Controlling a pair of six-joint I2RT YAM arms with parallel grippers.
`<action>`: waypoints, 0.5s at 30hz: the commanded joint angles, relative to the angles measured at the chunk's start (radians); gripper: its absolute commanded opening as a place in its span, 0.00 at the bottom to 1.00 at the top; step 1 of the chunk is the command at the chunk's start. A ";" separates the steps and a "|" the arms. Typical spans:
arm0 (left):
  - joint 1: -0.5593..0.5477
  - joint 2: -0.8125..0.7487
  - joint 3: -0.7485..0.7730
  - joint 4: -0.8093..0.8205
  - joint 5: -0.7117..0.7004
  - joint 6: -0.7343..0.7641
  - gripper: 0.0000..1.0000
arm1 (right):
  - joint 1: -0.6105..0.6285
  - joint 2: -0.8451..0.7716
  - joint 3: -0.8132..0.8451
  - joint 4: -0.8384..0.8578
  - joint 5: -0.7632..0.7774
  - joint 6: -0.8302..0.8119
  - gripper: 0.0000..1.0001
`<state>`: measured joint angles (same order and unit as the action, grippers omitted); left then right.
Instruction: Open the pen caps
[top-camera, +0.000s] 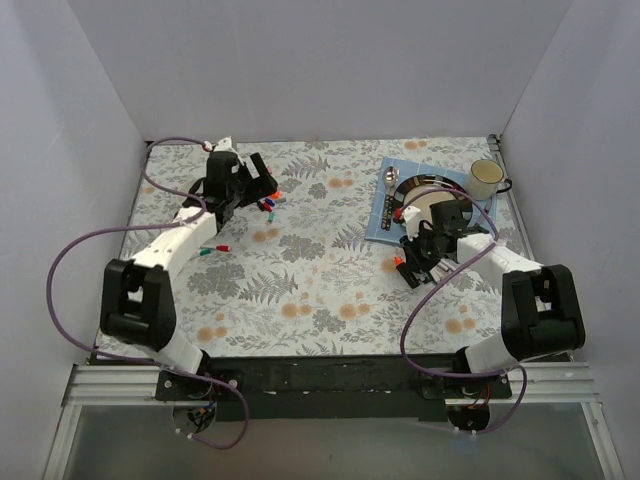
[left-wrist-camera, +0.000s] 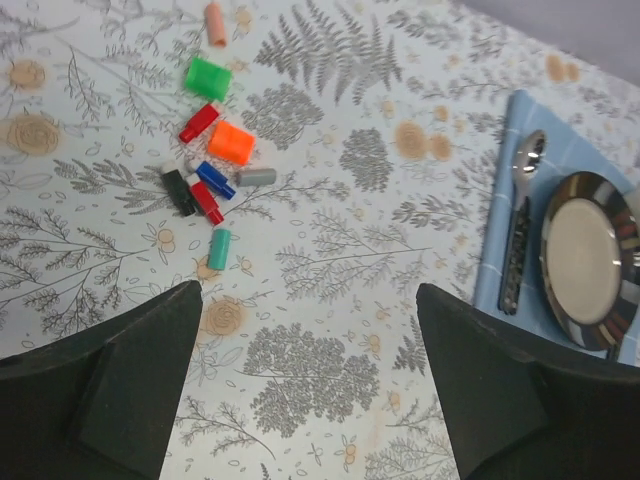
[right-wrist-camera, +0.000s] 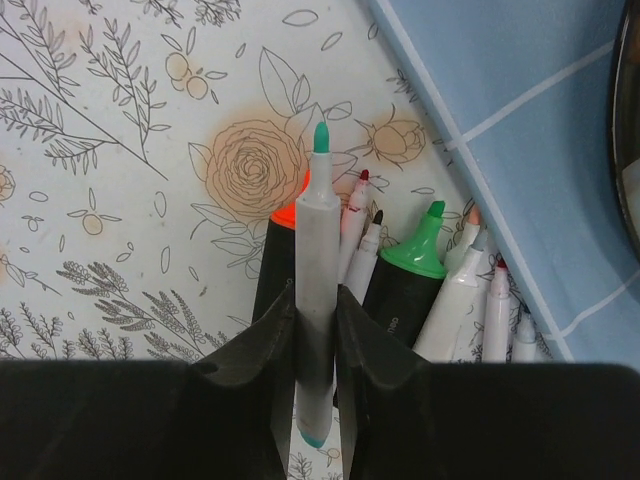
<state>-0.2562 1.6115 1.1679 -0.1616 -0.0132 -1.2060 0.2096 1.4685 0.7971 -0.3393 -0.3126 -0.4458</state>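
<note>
Several loose pen caps (left-wrist-camera: 210, 170) lie in a cluster on the floral cloth: green, orange, red, blue, black, grey and teal (left-wrist-camera: 219, 248). They also show in the top view (top-camera: 268, 205). My left gripper (left-wrist-camera: 305, 385) is open and empty, above the cloth just near of the caps. My right gripper (right-wrist-camera: 316, 335) is shut on a white-barrelled pen (right-wrist-camera: 316, 250) with a bare teal tip. Under it lies a bunch of uncapped pens (right-wrist-camera: 430, 290), white and black barrelled. In the top view the right gripper (top-camera: 415, 262) is near the mat's near left corner.
A blue placemat (top-camera: 385, 215) at the back right bears a dark-rimmed cream plate (left-wrist-camera: 590, 260) and a spoon (left-wrist-camera: 520, 215). A white mug (top-camera: 487, 178) stands beyond it. Two more pens (top-camera: 213, 249) lie by the left arm. White walls surround the table.
</note>
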 joint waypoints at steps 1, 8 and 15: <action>0.002 -0.188 -0.091 -0.036 0.064 0.083 0.90 | -0.007 0.004 0.040 -0.020 0.035 -0.010 0.29; 0.009 -0.401 -0.256 -0.081 -0.007 0.123 0.98 | -0.022 -0.013 0.039 -0.033 0.024 -0.005 0.41; 0.014 -0.512 -0.378 -0.114 -0.019 0.094 0.98 | -0.041 -0.089 0.042 -0.047 -0.052 -0.033 0.42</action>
<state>-0.2504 1.1549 0.8238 -0.2401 -0.0002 -1.1110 0.1810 1.4506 0.7986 -0.3714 -0.3008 -0.4507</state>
